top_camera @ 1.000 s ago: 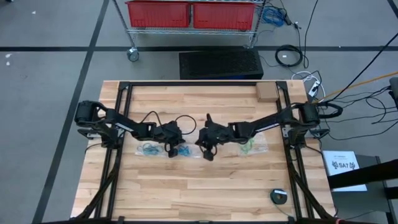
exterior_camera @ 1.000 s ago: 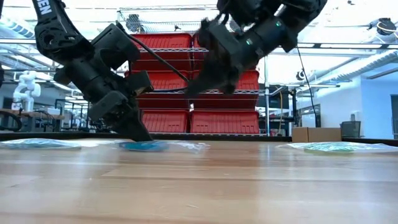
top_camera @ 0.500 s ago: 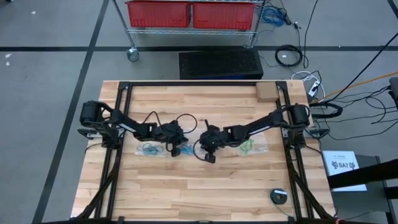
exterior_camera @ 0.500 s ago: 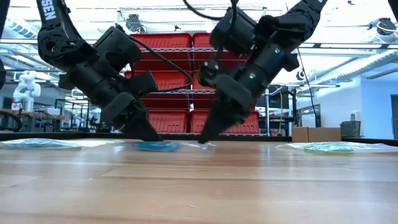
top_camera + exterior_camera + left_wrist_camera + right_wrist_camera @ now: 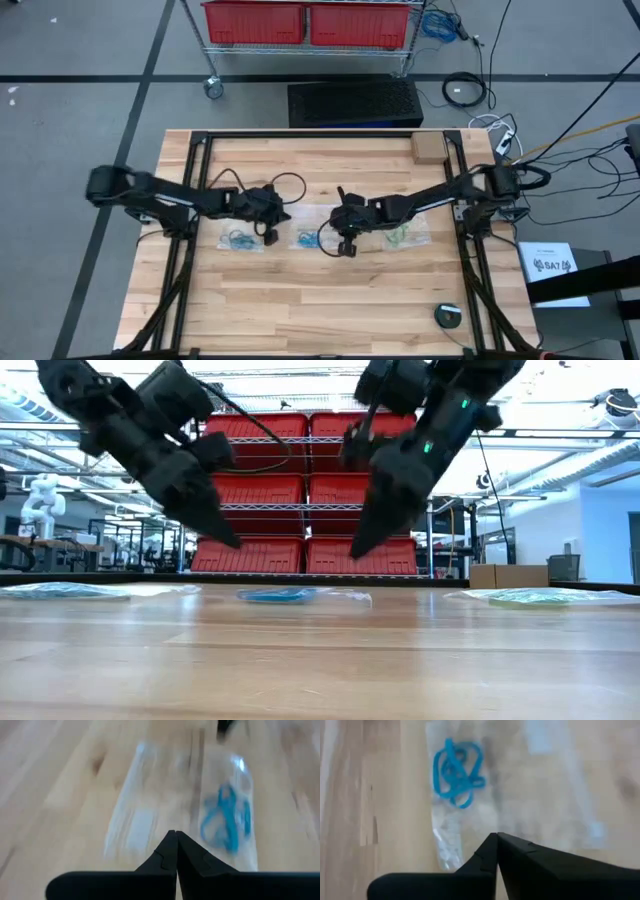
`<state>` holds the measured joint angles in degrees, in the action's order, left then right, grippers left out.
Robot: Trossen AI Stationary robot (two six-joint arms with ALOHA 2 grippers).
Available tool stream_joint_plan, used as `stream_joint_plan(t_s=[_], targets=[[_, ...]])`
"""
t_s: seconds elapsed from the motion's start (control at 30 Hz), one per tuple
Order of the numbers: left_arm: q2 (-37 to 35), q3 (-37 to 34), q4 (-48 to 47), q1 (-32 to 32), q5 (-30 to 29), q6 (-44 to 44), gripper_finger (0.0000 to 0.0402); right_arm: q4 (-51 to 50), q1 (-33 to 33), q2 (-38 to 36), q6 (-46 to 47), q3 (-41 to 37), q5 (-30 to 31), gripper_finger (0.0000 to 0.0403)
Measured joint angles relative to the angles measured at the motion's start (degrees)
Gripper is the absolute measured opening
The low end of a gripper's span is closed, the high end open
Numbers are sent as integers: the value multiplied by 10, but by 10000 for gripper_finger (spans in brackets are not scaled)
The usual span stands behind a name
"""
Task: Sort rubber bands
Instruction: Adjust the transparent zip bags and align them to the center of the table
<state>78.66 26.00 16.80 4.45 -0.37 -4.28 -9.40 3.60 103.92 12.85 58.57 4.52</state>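
Blue rubber bands (image 5: 305, 238) lie bunched inside a clear plastic bag that rests flat on the table's middle; they also show in the low view (image 5: 278, 595), the left wrist view (image 5: 225, 817) and the right wrist view (image 5: 457, 772). A bag of teal bands (image 5: 238, 240) lies to its left and a bag of green bands (image 5: 400, 235) to its right. My left gripper (image 5: 230, 540) hangs shut in the air left of the blue bag. My right gripper (image 5: 358, 550) hangs shut above its right side. Neither touches the bag.
A small cardboard box (image 5: 428, 148) sits at the table's far right corner and a round dark object (image 5: 449, 315) near the near right corner. Black frame rails (image 5: 190, 200) run along the left and right sides. Bare wood lies toward the near edge.
Both grippers had their tips down at the blue bag and have risen clear of the table. My left gripper has drawn back toward the table's left. The blue bag stays flat on the table, shifted a little to the right.
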Motion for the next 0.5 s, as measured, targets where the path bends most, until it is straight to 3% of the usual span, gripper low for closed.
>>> stream_joint_plan(t_s=[0.1,0.23,0.5], targets=[[-62,16,-148,0,-4,-20,2,-47,3,-48,0,1,38,1],[-94,36,-318,-13,-6,-45,2,-182,3,-107,37,1,72,3],[-72,36,-443,-42,-6,-81,2,-434,30,-112,174,0,91,1]])
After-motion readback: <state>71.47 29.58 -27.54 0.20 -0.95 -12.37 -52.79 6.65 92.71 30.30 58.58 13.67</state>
